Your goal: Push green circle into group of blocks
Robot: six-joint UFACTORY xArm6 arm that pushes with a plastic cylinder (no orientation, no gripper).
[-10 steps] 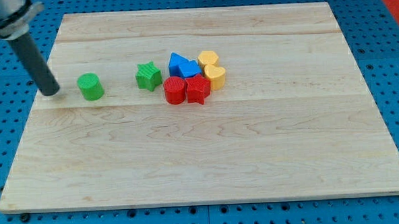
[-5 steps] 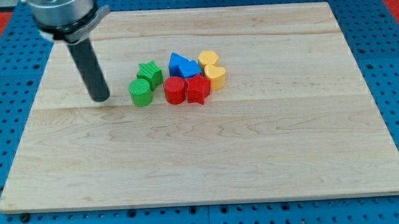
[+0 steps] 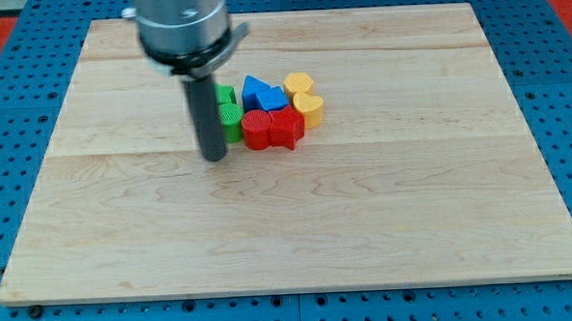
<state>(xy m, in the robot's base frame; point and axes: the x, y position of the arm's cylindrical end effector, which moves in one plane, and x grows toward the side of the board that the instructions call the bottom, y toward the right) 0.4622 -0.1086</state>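
**Now: green circle lying among the cluster**

Sitting just right of my tip [image 3: 214,157], the green circle [image 3: 230,120], touching a red cylinder [image 3: 257,129]. No pincer fitted, only a rod. Counting on the surface [image 3: 365,205]: two green, two red, two blue, two yellow blocks.

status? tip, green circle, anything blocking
My tip at green circle's left edge. Circle against red circle, in the group. Nothing blocking.
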